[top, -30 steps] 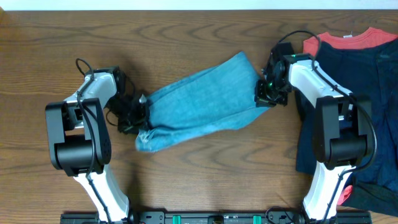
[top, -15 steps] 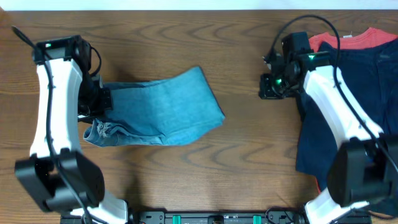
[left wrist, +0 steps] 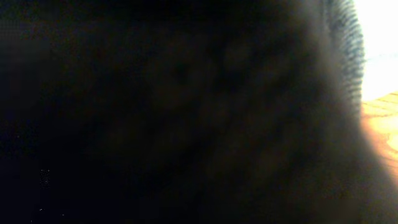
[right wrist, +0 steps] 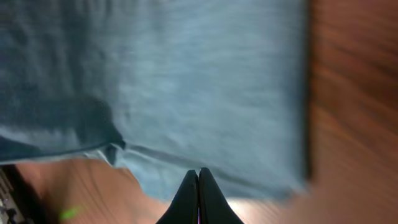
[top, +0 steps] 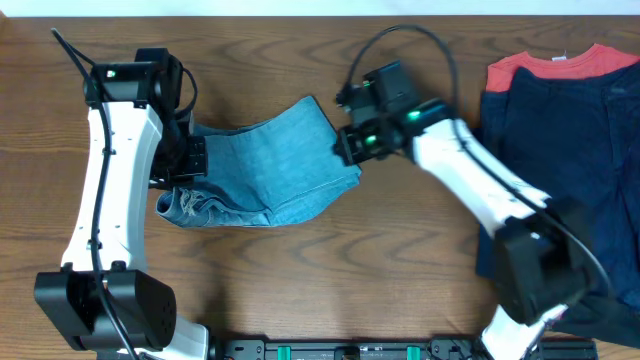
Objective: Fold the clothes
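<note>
The light-blue jeans lie folded in a short bundle at the table's centre-left, with a crumpled frayed end at the lower left. They fill most of the right wrist view. My left gripper is at the bundle's left edge and seems to be shut on the denim. Its wrist view is dark, covered by cloth. My right gripper is at the bundle's upper right edge. Its fingers are pressed shut with nothing between them, just above the denim's edge.
A pile of dark navy clothes with a red shirt under it lies at the right side of the wooden table. The right arm stretches across from there to the middle.
The left gripper dragged the jeans leftward, then shifted slightly right with them. The right arm let go, then swung left from beside the pile to the jeans' right edge.
</note>
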Controlling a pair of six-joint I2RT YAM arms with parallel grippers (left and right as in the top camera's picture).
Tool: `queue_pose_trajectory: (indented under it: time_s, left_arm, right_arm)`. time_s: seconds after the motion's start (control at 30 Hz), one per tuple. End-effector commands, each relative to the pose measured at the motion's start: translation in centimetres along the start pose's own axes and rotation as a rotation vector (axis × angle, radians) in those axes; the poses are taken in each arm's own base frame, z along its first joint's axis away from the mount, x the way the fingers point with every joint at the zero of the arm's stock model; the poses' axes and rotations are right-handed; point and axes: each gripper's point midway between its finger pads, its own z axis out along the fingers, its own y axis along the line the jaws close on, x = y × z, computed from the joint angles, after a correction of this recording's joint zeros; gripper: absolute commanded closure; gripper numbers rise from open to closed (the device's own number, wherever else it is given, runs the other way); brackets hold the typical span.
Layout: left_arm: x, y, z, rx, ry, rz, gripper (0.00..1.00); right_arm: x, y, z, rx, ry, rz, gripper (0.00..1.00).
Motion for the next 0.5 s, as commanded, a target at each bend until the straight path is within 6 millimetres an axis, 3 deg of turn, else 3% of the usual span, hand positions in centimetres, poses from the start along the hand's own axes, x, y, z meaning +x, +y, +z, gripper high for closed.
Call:
queue_pose_trajectory:
  time_s: [0.0,0.23,0.37,0.47]
  left_arm:
    - [-0.1,-0.1,-0.7,0.01,-0.025,-0.014,0.94]
    - [0.2,-0.2,-0.7,0.016,-0.014,-0.031,0.94]
    - [0.6,-0.2,-0.7,0.014,0.004,-0.03,0.94]
    - [0.9,-0.1,-0.7,0.012,0.015,-0.03,0.94]
  right_arm:
    - [2.5,2.7,4.6,-0.08,0.09,0.028,0.99]
    - [3.8,10.2,12.1,-0.326,0.071,-0.156,0.99]
    - [4.9,13.2,14.8,-0.384,0.057,-0.179,0.98]
    - [6.7,14.2,16.0,-0.391,0.094,-0.186,0.98]
